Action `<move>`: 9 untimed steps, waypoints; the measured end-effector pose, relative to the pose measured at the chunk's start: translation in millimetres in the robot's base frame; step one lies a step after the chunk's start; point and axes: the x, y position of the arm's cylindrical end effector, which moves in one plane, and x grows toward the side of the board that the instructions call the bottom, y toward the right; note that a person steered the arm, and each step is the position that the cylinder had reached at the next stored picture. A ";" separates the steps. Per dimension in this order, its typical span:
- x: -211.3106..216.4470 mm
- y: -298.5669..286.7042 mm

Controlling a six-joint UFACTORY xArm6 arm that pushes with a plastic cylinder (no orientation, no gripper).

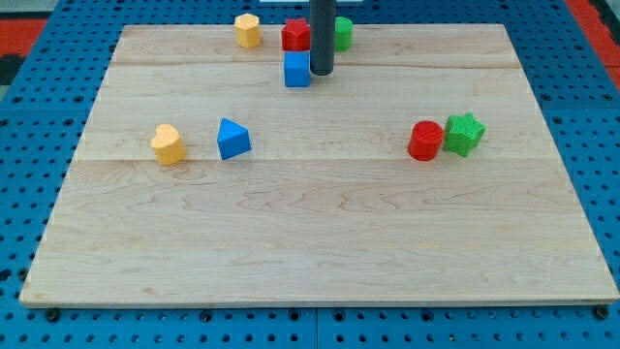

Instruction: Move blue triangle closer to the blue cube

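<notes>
The blue triangle (232,139) lies on the wooden board at the view's left of centre. The blue cube (297,69) sits near the view's top, a little left of centre. My tip (322,73) stands right beside the blue cube, on its right side, touching or nearly touching it. The rod rises out of the view's top. The blue triangle is well apart from my tip, down and to the left of it.
A yellow heart-shaped block (169,144) lies left of the blue triangle. A yellow hexagon (248,30), a red block (295,35) and a green block (342,33) sit along the top edge. A red cylinder (424,141) and green star (465,134) touch at the right.
</notes>
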 end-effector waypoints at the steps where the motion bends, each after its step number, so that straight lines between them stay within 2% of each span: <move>1: 63.5 15.3; 2: 137.8 -5.3; 3: 167.2 -97.9; 4: 143.7 -136.3; 6: 89.1 -120.9; 7: 87.8 -150.8; 9: 69.5 -121.1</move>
